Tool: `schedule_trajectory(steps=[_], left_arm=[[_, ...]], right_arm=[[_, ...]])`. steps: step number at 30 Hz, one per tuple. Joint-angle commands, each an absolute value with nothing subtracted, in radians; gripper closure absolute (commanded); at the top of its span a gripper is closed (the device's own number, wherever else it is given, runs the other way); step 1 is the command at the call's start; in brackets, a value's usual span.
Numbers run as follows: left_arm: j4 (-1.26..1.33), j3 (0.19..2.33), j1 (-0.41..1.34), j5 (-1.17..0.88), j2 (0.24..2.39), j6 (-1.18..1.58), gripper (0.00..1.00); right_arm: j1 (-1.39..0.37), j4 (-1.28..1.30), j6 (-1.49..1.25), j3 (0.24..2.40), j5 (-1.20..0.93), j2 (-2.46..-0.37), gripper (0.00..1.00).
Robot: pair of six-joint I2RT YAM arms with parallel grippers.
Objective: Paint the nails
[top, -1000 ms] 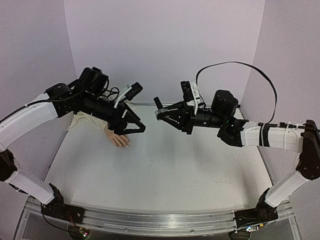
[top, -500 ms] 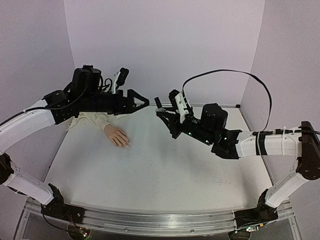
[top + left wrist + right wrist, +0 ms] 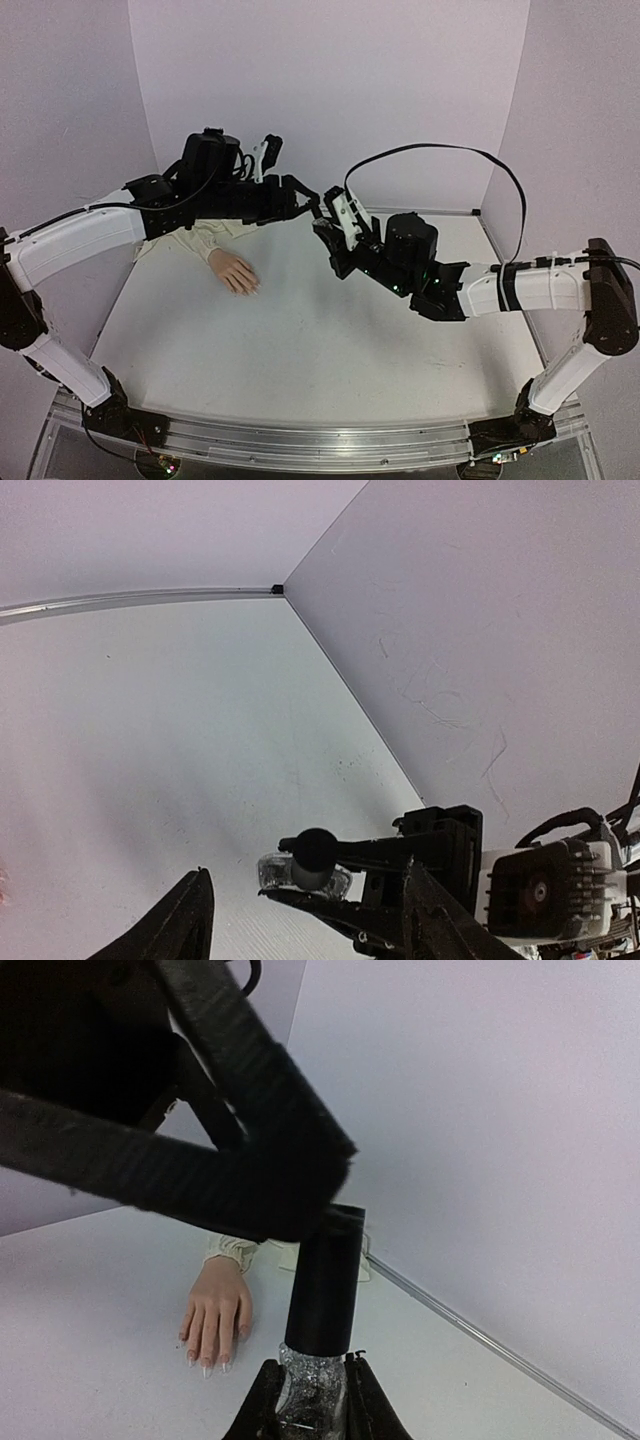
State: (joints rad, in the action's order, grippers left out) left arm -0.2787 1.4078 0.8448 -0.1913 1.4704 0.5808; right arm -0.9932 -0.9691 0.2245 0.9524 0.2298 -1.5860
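The mannequin hand (image 3: 236, 272) lies palm down at the left of the table, its cream sleeve (image 3: 185, 240) behind it. Its pale nails (image 3: 205, 1365) show in the right wrist view. My right gripper (image 3: 327, 238) is shut on the glittery body of the small polish bottle (image 3: 312, 1385) and holds it up in mid-air at the centre back. The bottle's black cap (image 3: 323, 1275) points at the left arm. My left gripper (image 3: 310, 205) stands open with one jaw on each side of the cap (image 3: 314, 849), and a gap shows at both jaws.
The white table (image 3: 330, 350) is bordered by lilac walls at the back and on both sides. A black cable (image 3: 450, 150) loops above the right arm. The left arm's finger (image 3: 200, 1150) fills the top of the right wrist view.
The left gripper rose from beside the mannequin hand and swung right to the bottle's cap. The right gripper kept the bottle roughly in place.
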Motion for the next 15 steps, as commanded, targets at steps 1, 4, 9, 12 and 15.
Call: schedule_trajectory(steps=[1,4,9,12,15], left_arm=[[-0.219,1.496,0.851,-0.155,1.509,0.569,0.39],[-0.221,1.515,0.855,-0.15,1.535,0.564,0.46],[-0.222,1.52,0.863,-0.134,1.551,0.551,0.56],[-0.222,1.522,0.87,-0.138,1.556,0.544,0.63],[-0.222,1.526,0.876,-0.144,1.564,0.541,0.69]], right_arm=[[-1.004,-1.025,0.247,1.009,0.262,-1.583,1.0],[-1.006,-1.022,0.253,1.009,0.26,-1.58,1.0],[-1.009,-1.017,0.261,1.017,0.259,-1.581,1.0],[-1.011,-1.014,0.262,1.023,0.26,-1.586,1.0],[-1.012,-1.012,0.262,1.031,0.261,-1.592,1.0]])
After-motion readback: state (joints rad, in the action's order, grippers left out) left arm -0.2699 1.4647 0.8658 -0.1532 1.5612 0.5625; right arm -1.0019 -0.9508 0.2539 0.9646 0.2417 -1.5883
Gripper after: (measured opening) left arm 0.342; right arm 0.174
